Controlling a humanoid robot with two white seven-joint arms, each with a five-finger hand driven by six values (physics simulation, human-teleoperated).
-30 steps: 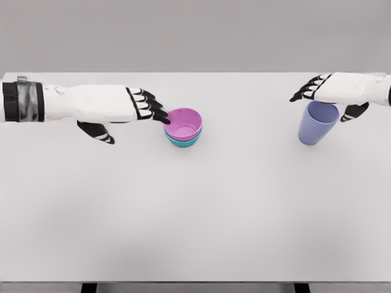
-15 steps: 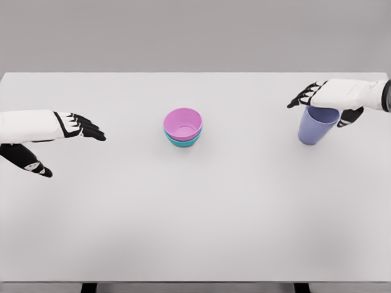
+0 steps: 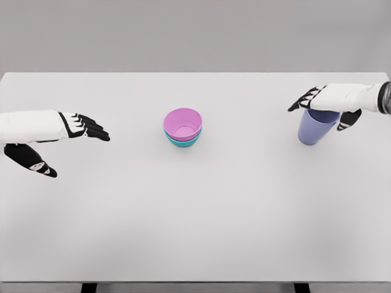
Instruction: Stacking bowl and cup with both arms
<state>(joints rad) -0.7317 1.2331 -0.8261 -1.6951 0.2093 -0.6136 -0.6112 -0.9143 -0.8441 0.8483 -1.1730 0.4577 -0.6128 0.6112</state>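
Centrally, pink bowl (image 3: 182,125) nests in teal bowl (image 3: 183,141); left hand (image 3: 46,137) released, right hand (image 3: 333,101) open over cup (image 3: 316,128).

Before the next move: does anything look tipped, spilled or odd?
Nothing stands out. The pink bowl sits squarely nested in the teal bowl, and the purple cup stands upright under the right hand.

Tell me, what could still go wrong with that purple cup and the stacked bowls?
1. The right hand sits over the purple cup's rim, but its fingers do not grip it yet; a loose hold might tip or drop it.
2. The cup stands far right of the pink bowl nested in the teal bowl; a clumsy landing could knock the stack askew.
3. The left hand is open, well away from the bowls, so nothing steadies them.
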